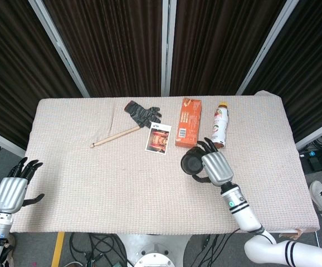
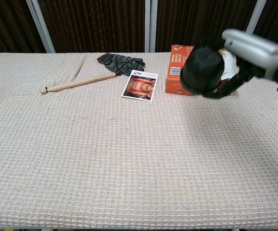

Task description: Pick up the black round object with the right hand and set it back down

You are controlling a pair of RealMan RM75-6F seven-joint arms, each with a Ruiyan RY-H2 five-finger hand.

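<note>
The right hand is gripping the black round object, with its dark fingers curling around the object's far side and underside. In the chest view the right hand is holding the black round object up in the air, clear of the tabletop, and in that view it is overlapping the lower right part of the orange box and hiding most of the bottle behind it. From the head view the object is sitting just in front of the orange box and beside the lower end of the bottle, over the middle-right part of the cloth-covered tabletop. The left hand is hanging off the near left corner of the tabletop, holding nothing, with its fingers spreading apart and pointing upward. Toward the back of the tabletop a dark glove is lying against the end of a wooden stick, which is running diagonally toward the left. A small printed card is lying flat between the stick and the orange box, near but apart from both. The orange box is lying flat with its long side running front to back, and the bottle is lying on its side just to the right of it, cap pointing away from the robot.
</note>
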